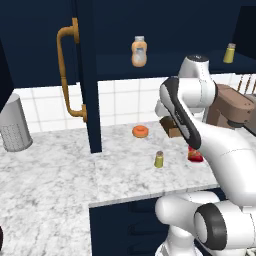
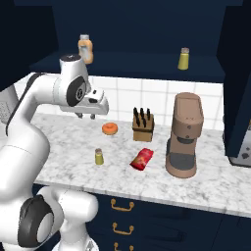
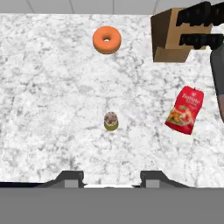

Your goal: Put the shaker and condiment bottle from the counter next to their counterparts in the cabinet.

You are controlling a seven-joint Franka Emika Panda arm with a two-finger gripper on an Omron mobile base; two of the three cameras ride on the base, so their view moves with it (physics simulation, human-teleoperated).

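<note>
The olive-yellow shaker (image 1: 159,159) (image 2: 99,157) (image 3: 111,121) stands upright on the marbled counter (image 1: 60,170) (image 2: 63,162). To its right the bright red condiment bottle (image 1: 195,155) (image 2: 141,159) (image 3: 184,109) lies flat and looks like a printed pouch. My gripper (image 2: 85,116) (image 3: 111,179) hovers open well above the shaker, pointing down, with nothing between its fingers. On the shelf of the open navy cabinet (image 1: 150,64) (image 2: 127,63) stand the plump pale orange bottle (image 1: 139,51) (image 2: 85,48) and, farther right, the twin shaker (image 1: 229,53) (image 2: 183,59).
An orange donut (image 1: 140,131) (image 2: 110,128) (image 3: 107,39) and a knife block (image 2: 143,124) (image 3: 175,37) sit behind the shaker. A brown coffee machine (image 2: 184,137) stands to the right. The cabinet door with its orange handle (image 1: 67,75) hangs open at left, near a grey perforated canister (image 1: 15,125).
</note>
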